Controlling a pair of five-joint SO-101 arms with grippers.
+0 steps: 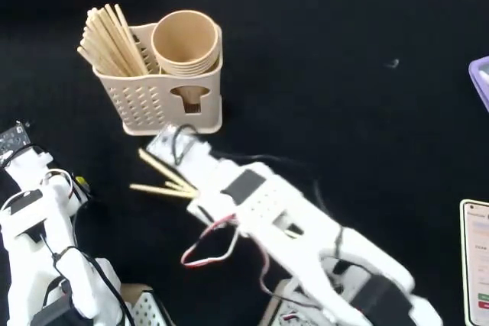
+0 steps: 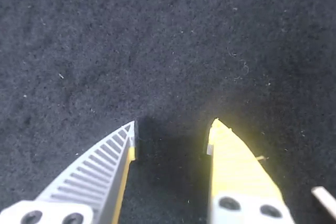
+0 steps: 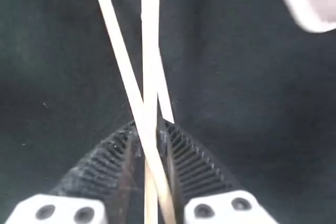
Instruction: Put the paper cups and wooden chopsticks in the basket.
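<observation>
A black desk [image 1: 344,112] carries everything here. The right arm [image 1: 283,219], the biggest thing on it, stretches from the near edge towards the basket, with a loop of red and white wire [image 1: 208,252] hanging beside it. The left arm [image 1: 38,234] stands at the near left corner, well apart from the task's things. The left jaws are spread, one grey ribbed and one yellow, with bare black desk in the gap between them in the left wrist view. The cream basket [image 1: 145,101] with perforated walls stands upright towards the far left of the desk. A nested stack of paper cups [image 1: 186,40] sits mouth-up in one of its compartments. A bundle of wooden chopsticks [image 1: 111,40] leans in the compartment beside the cups, its ends fanning out over the rim. The right jaws, just in front of the basket, are pinched on a few loose chopsticks [image 1: 160,188]. These chopsticks [image 3: 149,51] pass between the ribbed black pads in the right wrist view and cross one another right at the tips. From there their free ends splay out over the desk, away from the arm and beside the basket. I cannot tell whether they touch the desk.
</observation>
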